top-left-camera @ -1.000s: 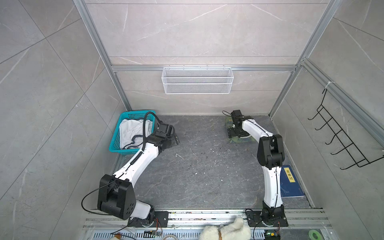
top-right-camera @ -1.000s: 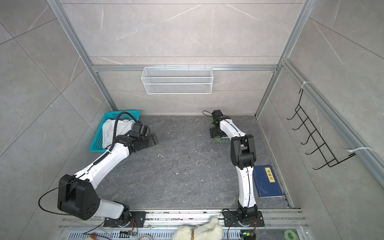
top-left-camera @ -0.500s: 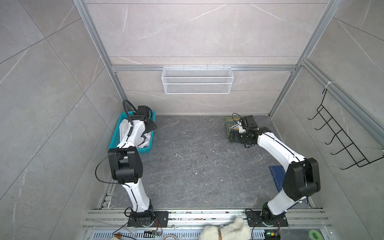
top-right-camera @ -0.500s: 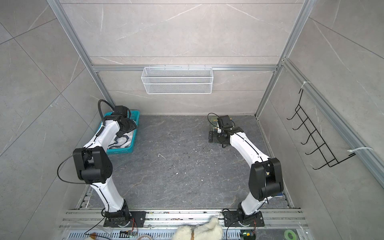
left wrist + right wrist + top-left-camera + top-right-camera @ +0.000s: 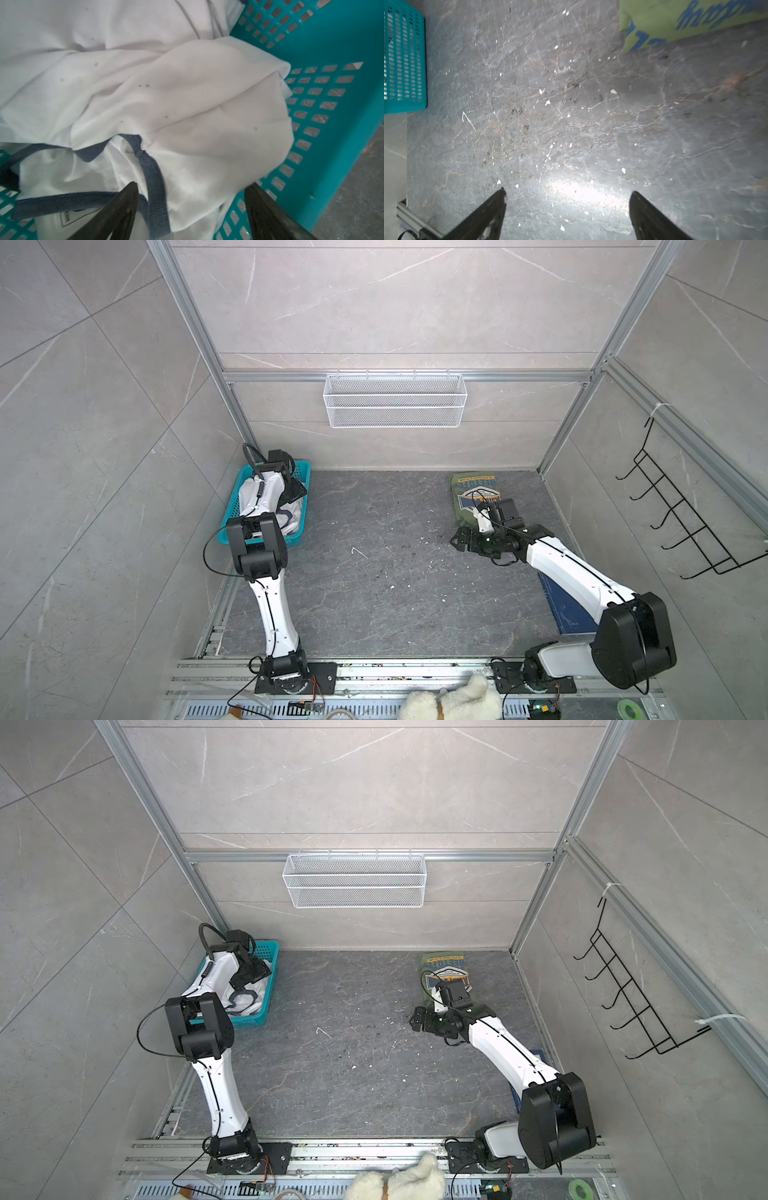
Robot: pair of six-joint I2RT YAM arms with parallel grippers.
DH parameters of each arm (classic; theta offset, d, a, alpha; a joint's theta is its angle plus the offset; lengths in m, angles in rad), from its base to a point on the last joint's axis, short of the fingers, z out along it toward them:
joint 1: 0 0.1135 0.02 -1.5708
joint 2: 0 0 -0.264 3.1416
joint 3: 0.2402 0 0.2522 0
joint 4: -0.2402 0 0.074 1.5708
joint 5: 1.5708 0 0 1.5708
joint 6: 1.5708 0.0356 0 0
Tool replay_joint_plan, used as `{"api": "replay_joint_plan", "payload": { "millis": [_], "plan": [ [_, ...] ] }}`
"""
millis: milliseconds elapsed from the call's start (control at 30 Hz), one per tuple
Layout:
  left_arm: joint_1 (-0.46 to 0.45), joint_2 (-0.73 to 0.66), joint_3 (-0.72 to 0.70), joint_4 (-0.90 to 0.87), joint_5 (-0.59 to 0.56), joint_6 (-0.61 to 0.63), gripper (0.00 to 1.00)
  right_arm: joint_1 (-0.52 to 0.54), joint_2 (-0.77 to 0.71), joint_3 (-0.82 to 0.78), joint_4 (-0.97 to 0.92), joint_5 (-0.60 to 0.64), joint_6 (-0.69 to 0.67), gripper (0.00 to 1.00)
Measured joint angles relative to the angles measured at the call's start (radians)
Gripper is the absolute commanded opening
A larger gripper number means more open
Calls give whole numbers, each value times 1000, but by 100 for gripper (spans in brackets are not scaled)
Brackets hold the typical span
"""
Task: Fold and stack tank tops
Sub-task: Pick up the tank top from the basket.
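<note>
In the teal basket (image 5: pixel 332 52), white tank top (image 5: pixel 187 93), left gripper (image 5: pixel 191 185) spread wide, empty, well apart from basket, olive tank top (image 5: pixel 469 489), right gripper (image 5: pixel 568 190) spread, empty.

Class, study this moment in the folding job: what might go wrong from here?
1. The left jaws stand open over the crumpled white top in the basket, by its navy trim: they may pinch only a strap or several layers.
2. One jaw is close to the basket wall and might snag it.
3. The right jaws hang open beside the folded green top; a careless sweep may spoil it.
</note>
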Motion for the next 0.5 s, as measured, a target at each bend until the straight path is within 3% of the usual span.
{"api": "replay_joint_plan", "payload": {
  "millis": [200,333,500],
  "plan": [
    [16,66,65,-35,35,-1,54,8,-1,-9,14,-7,5,93],
    [23,68,66,-47,57,-8,32,8,-4,-11,14,-6,8,93],
    [26,52,63,-45,68,-20,12,9,-46,-17,0,10,8,93]
  ]
}}
